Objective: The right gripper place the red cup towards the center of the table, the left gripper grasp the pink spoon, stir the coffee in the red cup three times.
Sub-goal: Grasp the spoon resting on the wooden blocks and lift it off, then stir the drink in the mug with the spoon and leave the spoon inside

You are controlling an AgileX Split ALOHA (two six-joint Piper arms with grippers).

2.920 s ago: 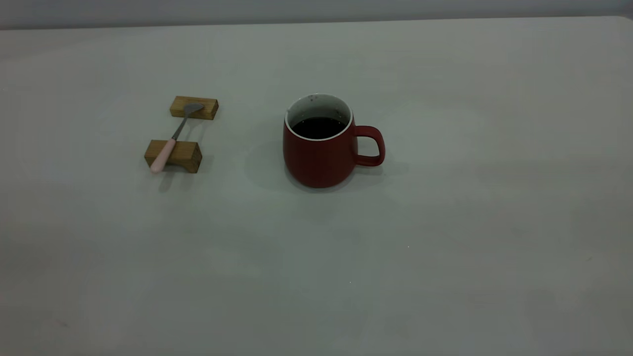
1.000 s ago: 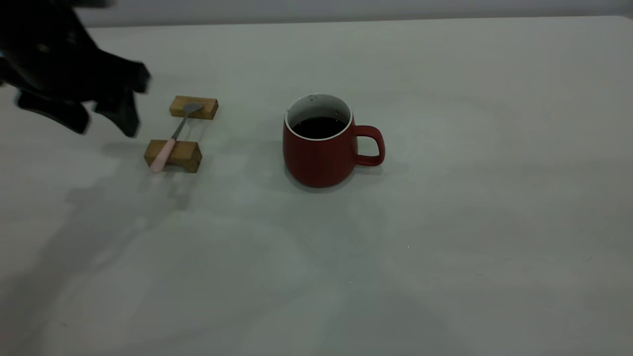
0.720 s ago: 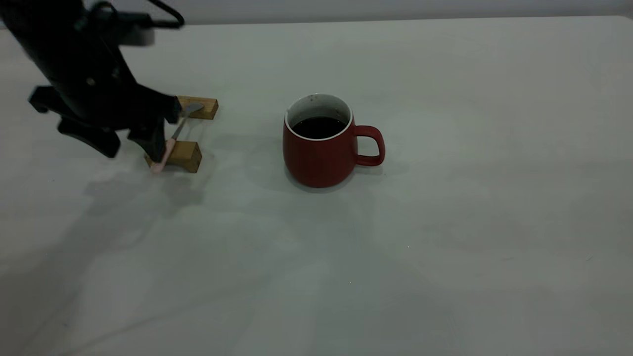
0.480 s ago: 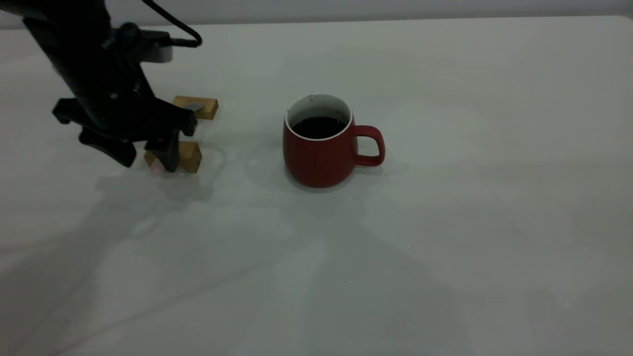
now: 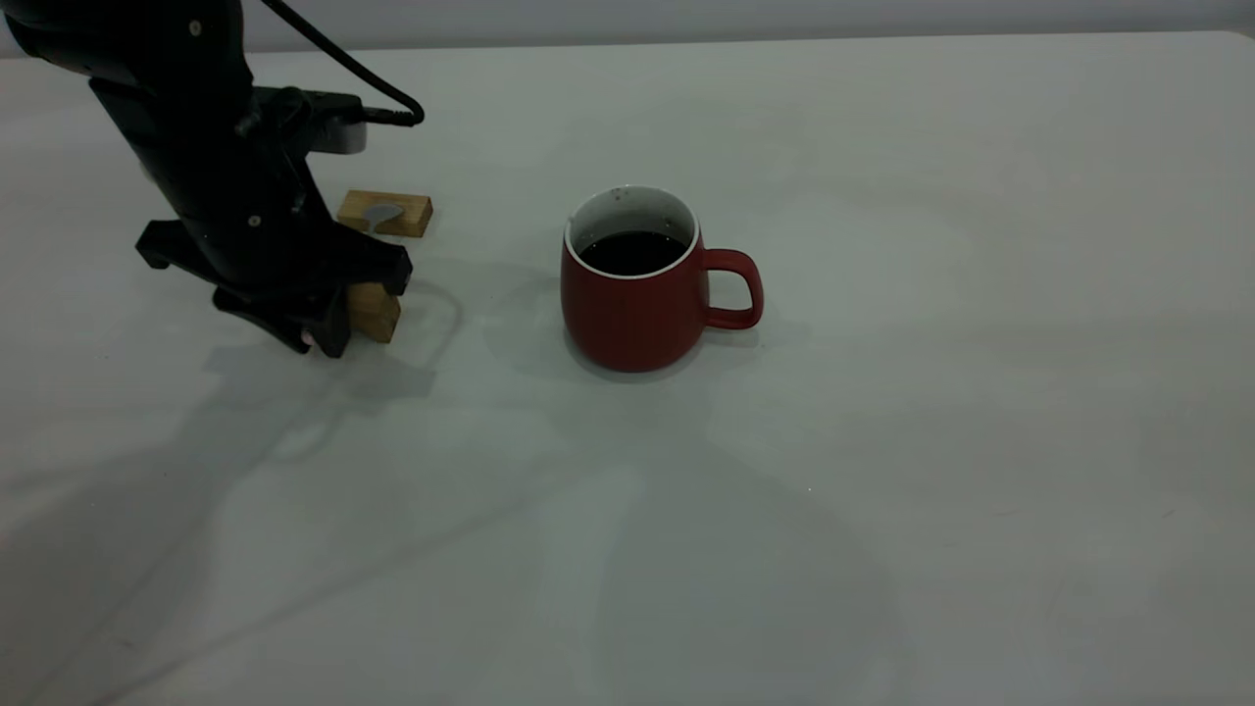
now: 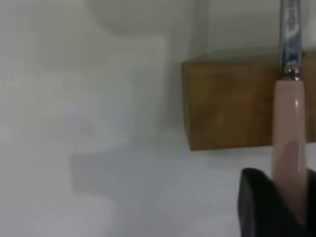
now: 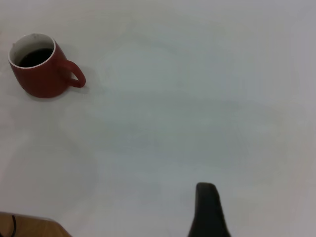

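The red cup (image 5: 632, 314) stands upright near the middle of the table (image 5: 931, 412), handle toward the right, with dark coffee (image 5: 632, 252) inside. The pink spoon (image 5: 377, 212) lies across two tan wooden blocks at the left; only its grey bowl and the tip of its handle show in the exterior view. My left gripper (image 5: 316, 338) is down over the near block, shut on the pink handle (image 6: 290, 123), which runs between its black fingers (image 6: 259, 205). My right gripper (image 7: 208, 210) hangs far from the cup (image 7: 42, 79) and is outside the exterior view.
The far wooden block (image 5: 412, 218) carries the spoon's bowl; the near block (image 5: 377, 309) is partly hidden behind the left gripper and shows at the upper right of the left wrist view (image 6: 227, 106). A black cable (image 5: 333, 59) loops above the left arm. Bare tabletop stretches to the right and front.
The left arm came in from the far left, dropped over the near block, and its fingers closed round the spoon's pink handle. Cup and blocks have not moved.
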